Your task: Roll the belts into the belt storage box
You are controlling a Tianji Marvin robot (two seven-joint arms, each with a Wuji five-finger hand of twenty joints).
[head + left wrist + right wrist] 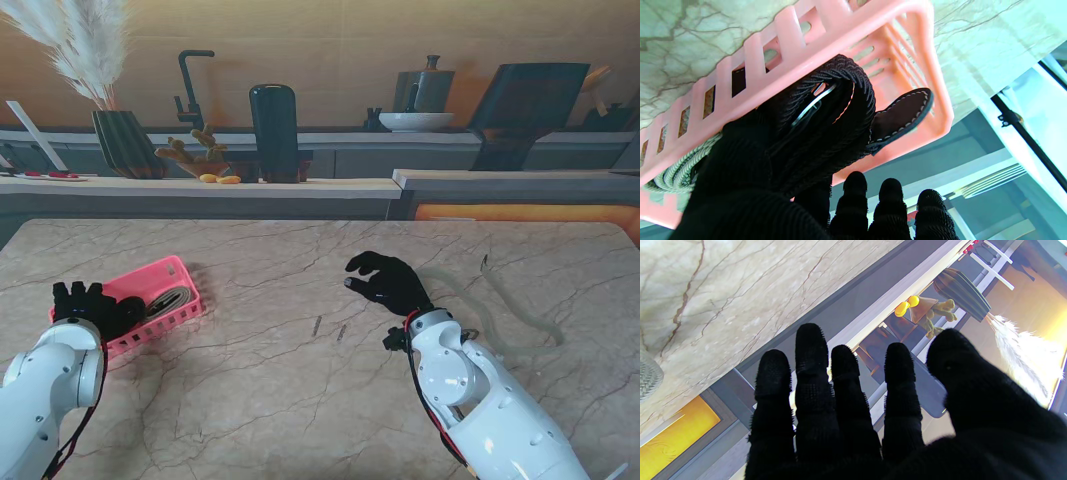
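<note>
Your left hand [90,305] sits at the near end of the pink belt storage box [170,275], thumb and palm clasping a rolled black belt [826,113] that rests inside the box against its wall, the brown leather tip poking out beyond the fingers [888,200]. A coiled pale belt [676,170] lies beside it in the box. Your right hand [388,283] hovers over the marble table [270,400], fingers spread, holding nothing; a grey belt [500,305] lies unrolled just right of it.

Even, bright light falls on the marble table [300,400], where shadows are faint. An orange glow lies beyond the table's far right corner. Near the pink box [846,43] the left wrist view is overexposed and bluish. The gloved right hand [940,413] shows sharply.
</note>
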